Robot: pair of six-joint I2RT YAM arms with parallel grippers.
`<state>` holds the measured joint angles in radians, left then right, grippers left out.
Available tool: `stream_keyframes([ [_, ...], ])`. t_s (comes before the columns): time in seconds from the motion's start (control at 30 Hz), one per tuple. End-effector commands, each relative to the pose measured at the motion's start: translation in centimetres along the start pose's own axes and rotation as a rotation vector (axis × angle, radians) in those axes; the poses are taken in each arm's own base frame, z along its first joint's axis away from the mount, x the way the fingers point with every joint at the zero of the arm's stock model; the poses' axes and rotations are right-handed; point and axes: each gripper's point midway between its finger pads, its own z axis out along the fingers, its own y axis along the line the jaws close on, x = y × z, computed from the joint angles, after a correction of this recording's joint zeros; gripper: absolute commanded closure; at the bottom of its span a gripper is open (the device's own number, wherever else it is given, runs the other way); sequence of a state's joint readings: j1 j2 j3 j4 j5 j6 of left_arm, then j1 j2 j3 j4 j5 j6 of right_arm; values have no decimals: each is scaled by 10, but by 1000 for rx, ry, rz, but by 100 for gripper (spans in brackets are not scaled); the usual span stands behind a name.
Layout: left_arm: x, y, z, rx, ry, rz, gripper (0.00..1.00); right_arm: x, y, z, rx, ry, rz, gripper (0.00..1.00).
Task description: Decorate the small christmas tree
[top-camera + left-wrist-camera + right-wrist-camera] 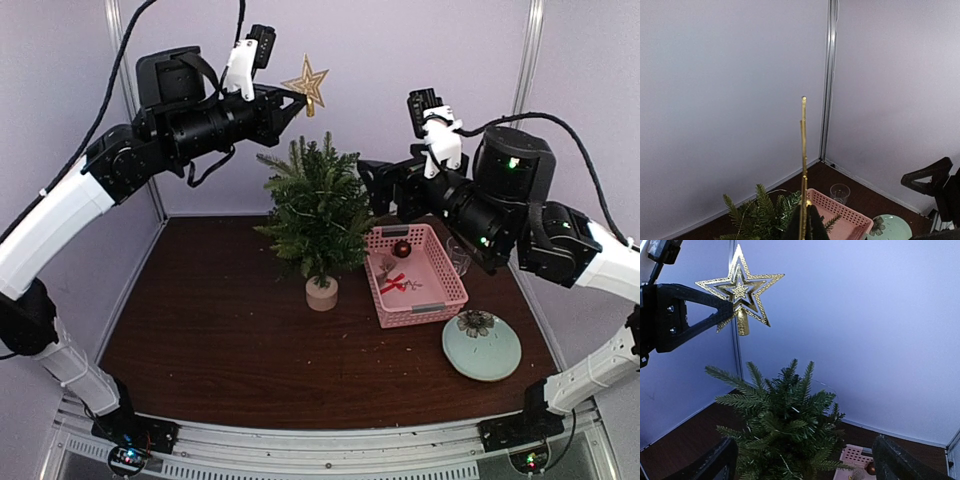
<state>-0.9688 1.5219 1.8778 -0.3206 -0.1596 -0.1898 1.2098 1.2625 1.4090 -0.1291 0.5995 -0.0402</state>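
The small christmas tree (318, 212) stands upright on its pale wooden stump (321, 293) at the middle of the table. My left gripper (297, 98) is shut on a gold star topper (307, 84) and holds it in the air above the treetop, a little to its left. In the left wrist view the star (803, 160) shows edge-on between the shut fingers (816, 227), with the tree (755, 220) below. My right gripper (372, 186) is open and empty, its fingers (715, 465) just right of the tree (785, 425). The star (740, 290) shows above in that view.
A pink basket (440, 262) right of the tree holds a red bow (393, 283) and a brown ball (401, 248). A clear glass (458, 255) stands to the right of it. A mint green dish (481, 350) with a flower lies at the front right. Walls close the back and sides.
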Motion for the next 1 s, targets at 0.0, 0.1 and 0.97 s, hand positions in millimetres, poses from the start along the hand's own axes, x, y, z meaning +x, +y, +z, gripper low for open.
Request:
stream_keyframes([
  [0.0,12,-3,21,59,80,168,100,15,-29,-3,31,42,58,2],
  [0.1,14,1,34,62,92,178,100,22,-44,-3,50,54,78,1],
  [0.97,52,30,88,30,200,153,100,40,-81,2,91,80,101,1],
])
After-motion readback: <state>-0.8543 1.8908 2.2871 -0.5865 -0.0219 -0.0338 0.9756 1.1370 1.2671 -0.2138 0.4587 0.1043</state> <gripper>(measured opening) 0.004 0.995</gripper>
